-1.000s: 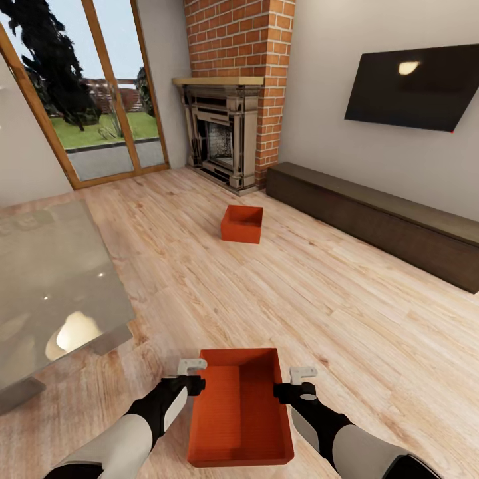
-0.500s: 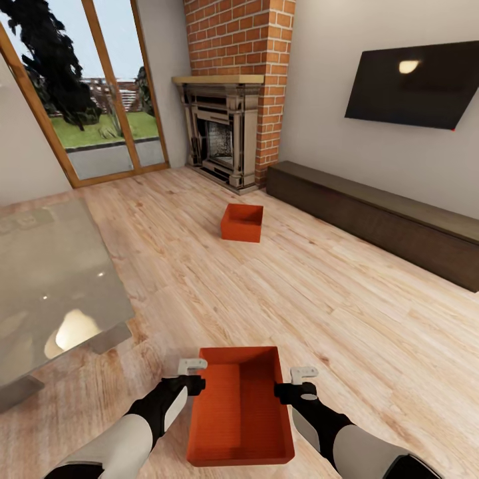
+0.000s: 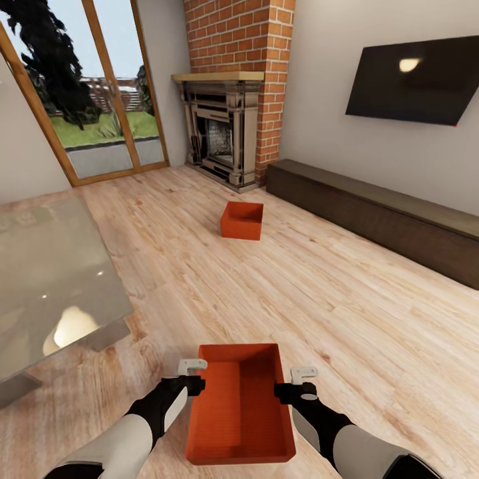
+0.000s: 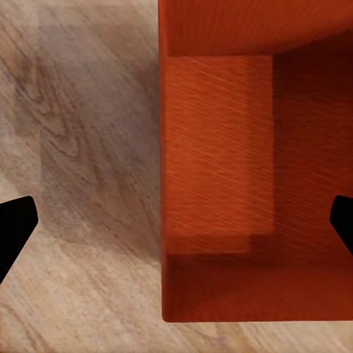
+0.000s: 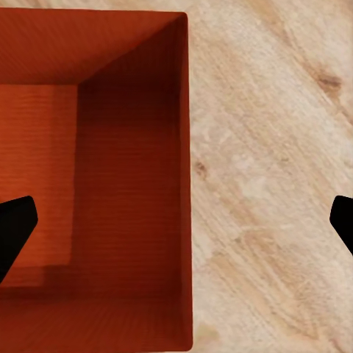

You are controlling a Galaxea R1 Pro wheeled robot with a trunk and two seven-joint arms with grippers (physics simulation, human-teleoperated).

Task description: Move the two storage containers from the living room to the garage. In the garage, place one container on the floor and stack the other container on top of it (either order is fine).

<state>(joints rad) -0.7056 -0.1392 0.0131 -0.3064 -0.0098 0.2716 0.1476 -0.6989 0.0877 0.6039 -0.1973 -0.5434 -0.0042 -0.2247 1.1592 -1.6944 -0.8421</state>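
The near storage container [image 3: 241, 403] sits on the wood-plank floor [image 3: 346, 293] right in front of the robot, open side up, with the left gripper [image 3: 193, 376] at its left wall and the right gripper [image 3: 301, 384] at its right wall. Over the last second very little has changed: the arms hold the same pose beside the box, while the whole scene slips slightly upward in the head view, which reads as the camera or trunk tilting a touch rather than anything moving. Both wrist views look straight down a box wall, with one dark fingertip over the floor and the other over the box interior, so each pair of jaws stands wide, straddling its wall without pinching it. The second storage container [image 3: 242, 221] stays well apart, out on the floor in front of the brick fireplace [image 3: 225, 126], near the long dark cabinet [image 3: 372, 216]. A glass table [image 3: 46, 279] stands to the left. Judging from this, the robot is settling into a two-handed grasp; neither box has left the living room.
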